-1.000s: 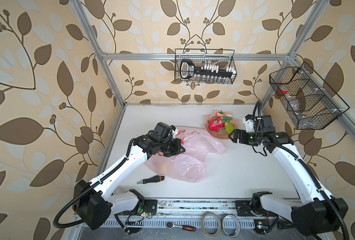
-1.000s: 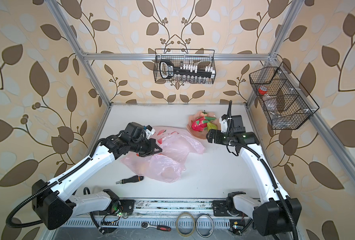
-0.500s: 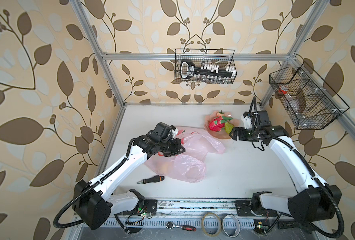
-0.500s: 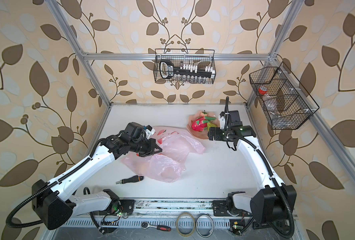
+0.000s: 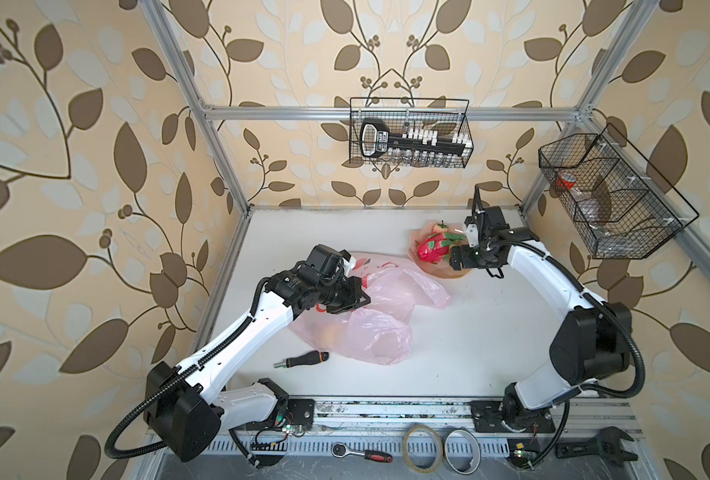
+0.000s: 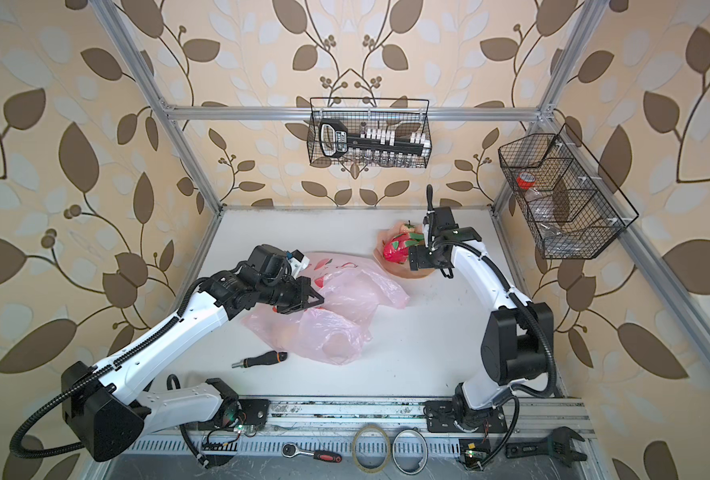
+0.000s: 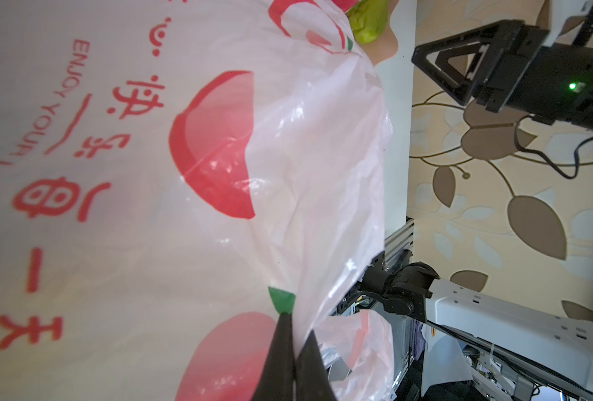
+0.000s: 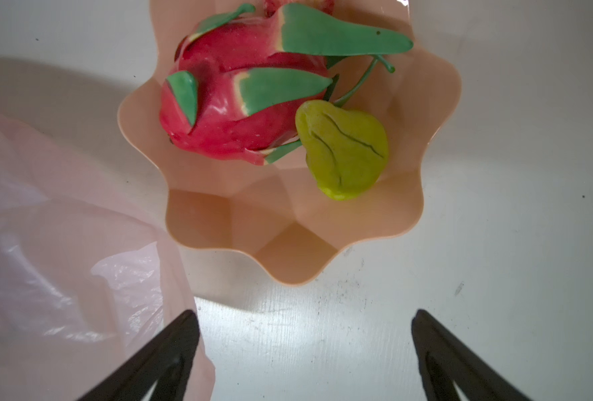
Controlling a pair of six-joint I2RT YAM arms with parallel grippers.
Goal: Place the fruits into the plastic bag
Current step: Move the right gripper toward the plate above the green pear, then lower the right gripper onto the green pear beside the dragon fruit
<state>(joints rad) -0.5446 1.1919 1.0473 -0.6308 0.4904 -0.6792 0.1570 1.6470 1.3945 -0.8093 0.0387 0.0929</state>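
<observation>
The white table [image 5: 490, 332] is the biggest thing here. On it lies the plastic bag [image 5: 390, 299], pink and crinkly, with red peaches printed on it. The left gripper [image 7: 293, 347] pinches the thin bag tight between its two fingers. I think it lifts the bag so the mouth is open for fruit to go in. An orange lump [image 5: 331, 332] shows through the bag, so one fruit may be inside already.

Just beside the bag sits the peach-coloured plate [image 8: 288, 243] with wavy edges. The fat dragon fruit [image 8: 232, 114] lies on the plate. The little green pear [image 8: 343, 149] lies right next to it and touches one green scale.

The right gripper [image 8: 303, 314] hangs over the table near the plate. Its fingers are spread wide and hold nothing. It points at the plate, so it looks ready to reach for a fruit. The dragon fruit is big and smooth and might slip.

A small screwdriver [image 5: 301, 359] lies near the bag. It is not part of the job.
</observation>
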